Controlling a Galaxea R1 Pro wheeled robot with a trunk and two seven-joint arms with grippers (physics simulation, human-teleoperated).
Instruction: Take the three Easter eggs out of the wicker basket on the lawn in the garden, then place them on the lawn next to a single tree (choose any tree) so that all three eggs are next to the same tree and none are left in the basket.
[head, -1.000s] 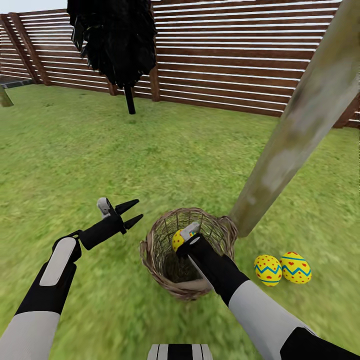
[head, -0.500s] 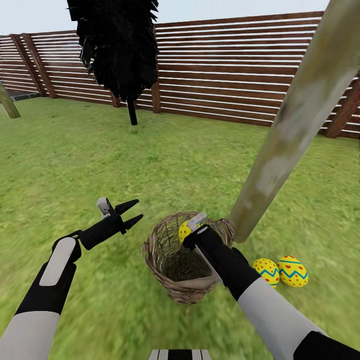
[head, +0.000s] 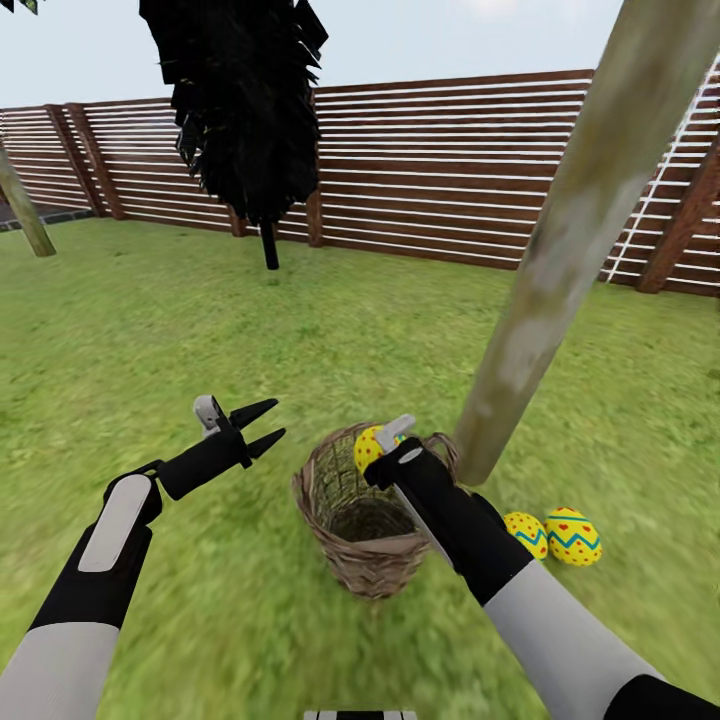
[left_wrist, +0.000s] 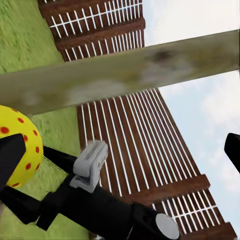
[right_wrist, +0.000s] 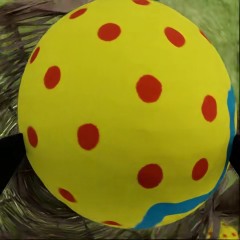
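we see the lawn (head: 200, 330) all around, and the tree (head: 560, 250) just beyond our right end effector (head: 378, 447). under it sits the wicker basket (head: 365, 555). it pinches one egg (head: 367, 447) over the rim. two eggs (head: 555, 536) lie beside it, by the trunk. our left end effector (head: 262, 425) is spread, holding nothing.

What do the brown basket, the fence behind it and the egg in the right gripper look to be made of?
The round brown woven basket looks like wicker: open weave, braided rim. The brown slatted fence looks like stained wood, horizontal boards on posts. The yellow red-dotted egg held by the right gripper has a smooth, matte painted shell; plastic or real, I cannot tell.
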